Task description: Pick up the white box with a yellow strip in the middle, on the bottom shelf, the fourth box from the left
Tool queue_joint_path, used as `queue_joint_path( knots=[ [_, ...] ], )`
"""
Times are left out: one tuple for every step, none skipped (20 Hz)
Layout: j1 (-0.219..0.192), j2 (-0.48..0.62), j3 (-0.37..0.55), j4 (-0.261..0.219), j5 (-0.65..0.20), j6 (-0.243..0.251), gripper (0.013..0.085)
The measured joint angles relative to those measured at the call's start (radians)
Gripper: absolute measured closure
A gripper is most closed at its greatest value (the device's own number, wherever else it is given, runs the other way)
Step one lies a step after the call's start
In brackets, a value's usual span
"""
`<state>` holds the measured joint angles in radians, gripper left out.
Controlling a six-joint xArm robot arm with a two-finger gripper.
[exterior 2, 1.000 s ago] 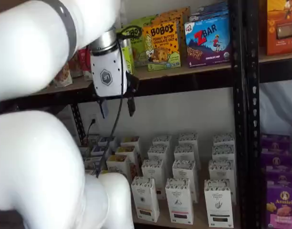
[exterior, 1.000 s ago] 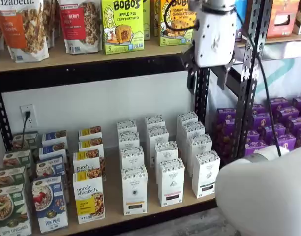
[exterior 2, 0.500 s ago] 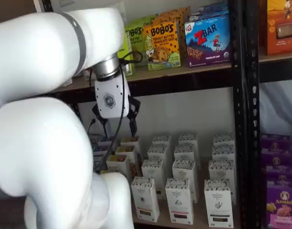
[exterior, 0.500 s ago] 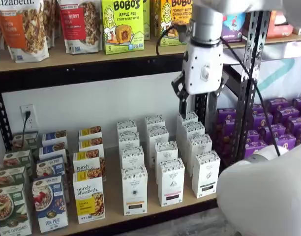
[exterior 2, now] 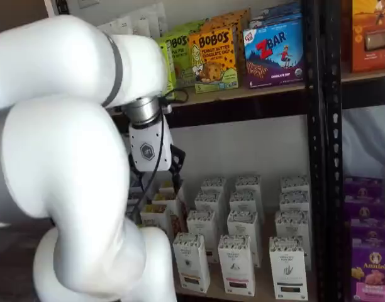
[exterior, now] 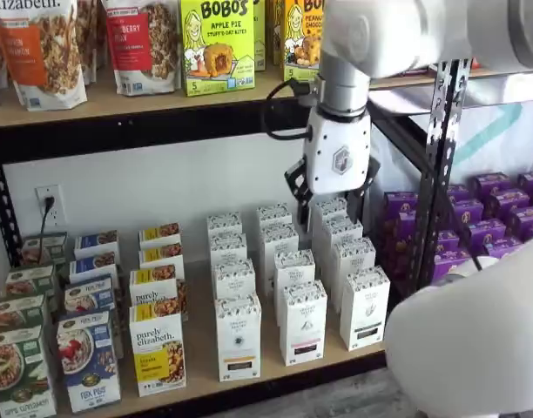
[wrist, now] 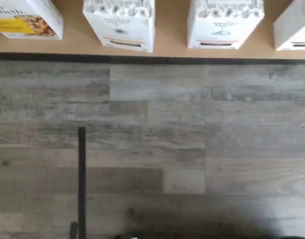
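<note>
Nothing is grasped yet: the claw [exterior: 331, 202] is spread wide and empty, held above the back rows, while the white box [exterior: 238, 336] is left untouched at the front of the bottom shelf [exterior: 275, 376], so approach, grasp and lift remain.

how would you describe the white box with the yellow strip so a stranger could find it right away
Start at the bottom shelf, the wooden board with small cartons. At its front edge, just right of the purely elizabeth box, stands the white box. It is tall and narrow with a speckled top; its strip is yellow, while the like carton to its right has a reddish one.
</note>
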<state>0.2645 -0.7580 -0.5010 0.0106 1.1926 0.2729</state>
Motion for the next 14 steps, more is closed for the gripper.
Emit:
queue_joint_path(
  knots=[
    [0.001,0.017,0.004,0.008,-0.027,-0.002,0.013],
    [0.003,0.035,0.006,0.015,-0.052,-0.004,0.013],
    [0.006,0.063,0.006,0.019,-0.083,-0.004,0.013],
    [0.006,0.086,0.007,0.026,-0.113,-0.007,0.013],
    [0.007,0.111,0.005,0.032,-0.14,-0.011,0.013],
    [0.008,0.139,0.002,0.037,-0.167,-0.013,0.013],
    [0.009,0.167,-0.001,0.041,-0.194,-0.016,0.013],
    [0.01,0.191,-0.005,0.044,-0.214,-0.017,0.013],
    [0.013,0.219,-0.01,0.043,-0.236,-0.014,0.013],
    [0.018,0.249,-0.015,0.033,-0.26,-0.005,0.013],
    [0.023,0.285,-0.021,0.024,-0.289,0.005,0.013],
    [0.026,0.316,-0.024,0.022,-0.317,0.007,0.013],
    [0.027,0.341,-0.027,0.025,-0.339,0.006,0.013],
    [0.027,0.363,-0.031,0.028,-0.356,0.004,0.013]
  ],
)
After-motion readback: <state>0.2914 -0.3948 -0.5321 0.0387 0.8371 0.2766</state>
